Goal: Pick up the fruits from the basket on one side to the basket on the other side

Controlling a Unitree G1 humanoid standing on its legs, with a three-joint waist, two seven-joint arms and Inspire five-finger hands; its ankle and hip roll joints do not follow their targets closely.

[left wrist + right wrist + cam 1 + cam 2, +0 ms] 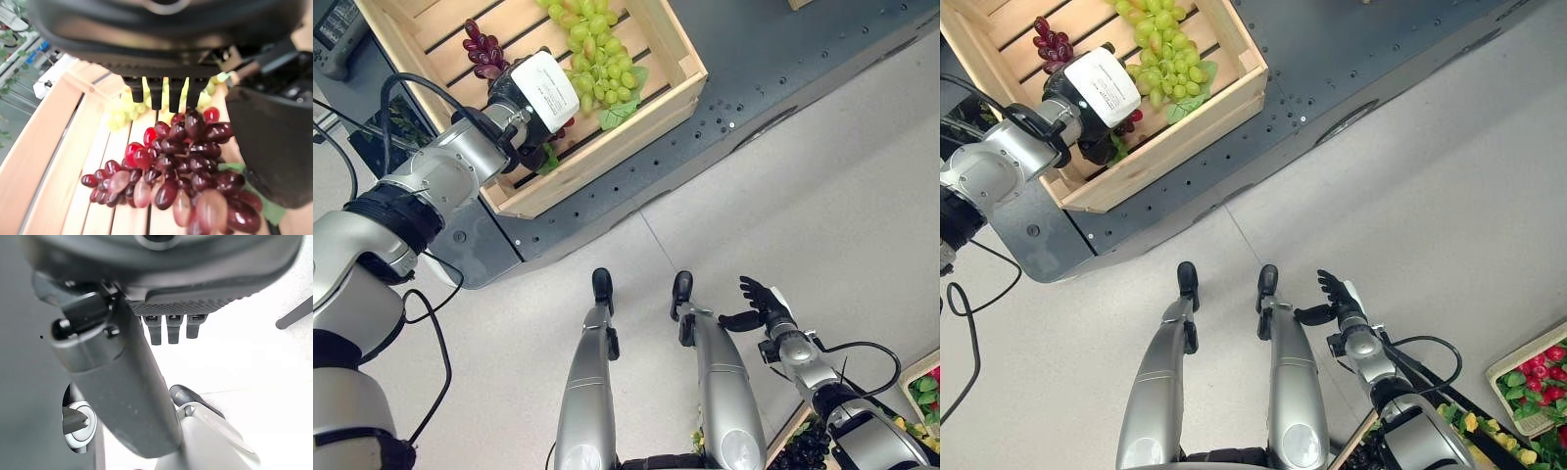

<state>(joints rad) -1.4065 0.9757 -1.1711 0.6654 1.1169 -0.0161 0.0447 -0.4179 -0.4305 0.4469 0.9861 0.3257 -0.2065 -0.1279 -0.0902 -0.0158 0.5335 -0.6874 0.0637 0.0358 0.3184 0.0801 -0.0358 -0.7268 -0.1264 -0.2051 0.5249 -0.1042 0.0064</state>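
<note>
Left hand hangs inside the wooden crate, fingers straight over the red grape bunch. Lower, close around stems, avoid the green grapes. Right hand idle, fingers relaxed apart.

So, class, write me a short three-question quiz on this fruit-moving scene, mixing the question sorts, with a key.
1. True or false: the green grapes lie in the wooden crate.
2. Which robot hand is over the crate? A. left B. right
3. Fill in: below the left robot hand in its wrist view is a bunch of ____ grapes.

Key: 1 true; 2 A; 3 dark red. The right robot hand hangs open over the floor.
</note>
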